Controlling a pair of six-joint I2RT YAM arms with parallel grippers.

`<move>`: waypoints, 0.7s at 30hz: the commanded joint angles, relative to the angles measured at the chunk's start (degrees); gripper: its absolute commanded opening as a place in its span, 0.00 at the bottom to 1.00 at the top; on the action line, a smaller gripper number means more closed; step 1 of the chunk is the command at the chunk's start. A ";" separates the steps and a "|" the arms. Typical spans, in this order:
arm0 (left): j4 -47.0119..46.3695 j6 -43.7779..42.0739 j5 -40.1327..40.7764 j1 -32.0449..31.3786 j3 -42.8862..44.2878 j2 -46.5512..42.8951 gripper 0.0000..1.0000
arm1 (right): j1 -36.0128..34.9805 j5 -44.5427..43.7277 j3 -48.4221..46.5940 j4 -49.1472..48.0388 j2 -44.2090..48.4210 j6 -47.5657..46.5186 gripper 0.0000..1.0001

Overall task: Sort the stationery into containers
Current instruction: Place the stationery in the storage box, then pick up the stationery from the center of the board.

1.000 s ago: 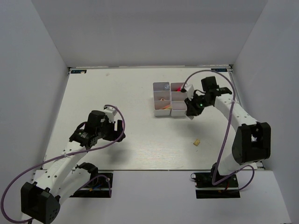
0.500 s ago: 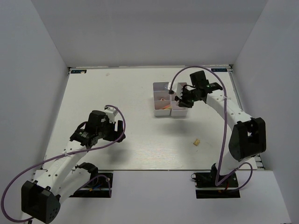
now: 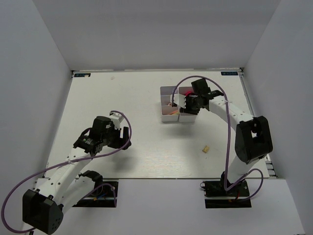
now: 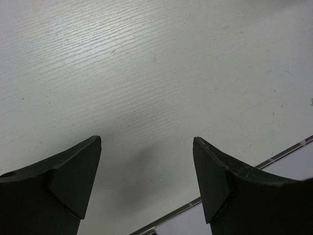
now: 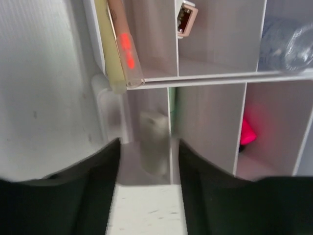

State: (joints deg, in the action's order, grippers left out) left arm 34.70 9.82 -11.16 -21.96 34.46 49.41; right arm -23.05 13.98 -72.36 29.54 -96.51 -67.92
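Two claws sit well apart. Fingers spread, the right claw (image 5: 148,144) hangs over the white organiser (image 3: 169,118) at 1 o'clock on the table (image 3: 122,98), with bare board stretching toward 9 o'clock. Between its fingers, touching neither, a blurred pale block (image 5: 154,157) stands with its long axis 12-to-6 at a compartment. Nearby, tan sticks (image 5: 122,44) lean at 11 o'clock across a divider. Fingers parted, the left claw (image 4: 146,139) hovers near the table's edge; a beige block (image 3: 206,149) lies at 4 o'clock.

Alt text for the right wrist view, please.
Right gripper, fingers apart, hangs over the white organiser, with a blurred beige block visible in the gap between them. Other compartments hold tan sticks, a pink item and a bluish translucent item.
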 commanded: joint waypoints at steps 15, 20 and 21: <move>-0.51 -0.77 -1.32 0.16 -0.18 -1.07 0.86 | 1.42 4.11 1.78 5.57 14.77 42.60 0.00; -0.86 -0.68 -2.11 0.25 -0.53 -1.42 0.86 | 4.23 9.94 2.21 26.87 16.96 43.64 0.60; -0.77 -0.60 -2.11 0.25 -0.44 -1.51 0.86 | 4.50 8.88 4.05 27.32 17.40 46.53 0.43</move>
State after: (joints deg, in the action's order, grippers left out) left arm 34.65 9.47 -11.68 -21.91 34.41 49.08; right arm -19.88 20.71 -71.07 43.68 -79.53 -29.74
